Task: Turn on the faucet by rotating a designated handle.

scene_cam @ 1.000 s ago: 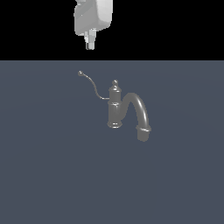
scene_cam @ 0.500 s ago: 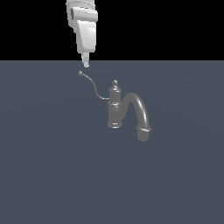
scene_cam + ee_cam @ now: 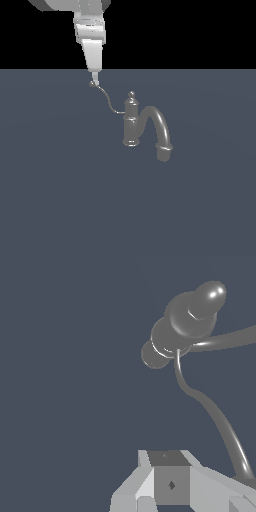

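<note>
while poised with its tip just beside the small ball end of the thin, wiry s-curved grey metal handle (image 3: 106,98), the white blocky claw (image 3: 94,80) hangs down from above the far edge of the flat slate-blue bench (image 3: 55,200); cannot tell whether released or clenched, since the fingers appear together in the exterior view yet the wrist view cuts them off. standing mid-bench: the small grey metallic faucet (image 3: 131,122), upright body with knob finial, thick arched spout toward the exterior view's right, handle reaching out toward the exterior view's left. best done, probably, by pushing sideways near the ball tip for leverage, following an arc around the body, keeping contact low enough not to slip over the wire.
</note>
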Tool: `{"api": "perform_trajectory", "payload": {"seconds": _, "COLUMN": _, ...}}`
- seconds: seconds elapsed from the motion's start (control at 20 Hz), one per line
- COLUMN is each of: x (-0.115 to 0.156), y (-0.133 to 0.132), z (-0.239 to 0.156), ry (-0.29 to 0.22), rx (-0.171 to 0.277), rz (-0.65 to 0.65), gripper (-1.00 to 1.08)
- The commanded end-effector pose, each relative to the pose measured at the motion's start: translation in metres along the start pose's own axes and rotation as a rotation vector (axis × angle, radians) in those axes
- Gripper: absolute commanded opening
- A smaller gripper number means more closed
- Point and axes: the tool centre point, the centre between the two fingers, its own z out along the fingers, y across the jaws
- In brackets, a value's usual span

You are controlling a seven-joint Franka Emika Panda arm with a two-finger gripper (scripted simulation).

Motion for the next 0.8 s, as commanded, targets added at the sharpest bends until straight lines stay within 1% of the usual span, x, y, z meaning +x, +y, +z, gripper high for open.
{"api": "perform_trajectory", "payload": {"seconds": 0.0, "x": -0.001, "y": -0.002, "z": 0.002, "ry": 0.002, "rx": 0.001, "rz": 0.009, "gripper": -1.0}}
{"api": "perform_trajectory", "payload": {"seconds": 0.25, "x": -0.001, "y": -0.002, "z": 0.002, "ry": 0.002, "rx": 0.001, "rz": 0.009, "gripper": -1.0}}
{"api": "perform_trajectory", "payload": {"seconds": 0.75, "x": -0.001, "y": 0.026, "z": 0.003, "ry": 0.002, "rx": 0.001, "rz": 0.009, "gripper": -1.0}}
